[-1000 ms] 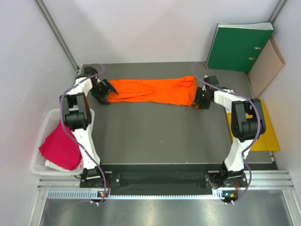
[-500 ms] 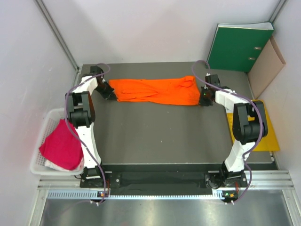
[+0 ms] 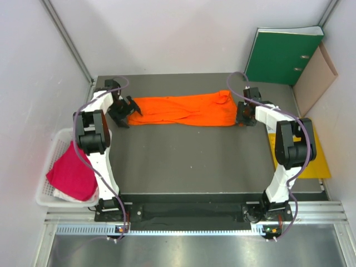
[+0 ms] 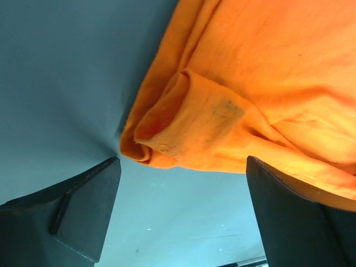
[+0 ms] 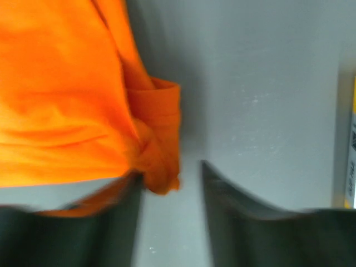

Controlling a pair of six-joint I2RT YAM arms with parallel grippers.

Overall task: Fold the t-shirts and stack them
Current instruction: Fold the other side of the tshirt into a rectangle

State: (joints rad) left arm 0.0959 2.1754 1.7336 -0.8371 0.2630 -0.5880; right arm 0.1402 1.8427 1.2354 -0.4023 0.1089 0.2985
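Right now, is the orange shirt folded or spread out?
Folded: the orange shirt lies as a narrow band, its end doubled over in layers.

Plain bright orange t-shirt (image 3: 183,109) on a dark grey desk (image 3: 183,161); plain magenta-pink t-shirt (image 3: 71,175) in a white mesh basket (image 3: 55,147); green binder (image 3: 283,55), tan folder (image 3: 315,78), yellow envelope (image 3: 318,161); black-and-white arms (image 3: 104,164) with purple cables

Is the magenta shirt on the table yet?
No, the magenta shirt lies in the white basket left of the table, where only the orange shirt lies.
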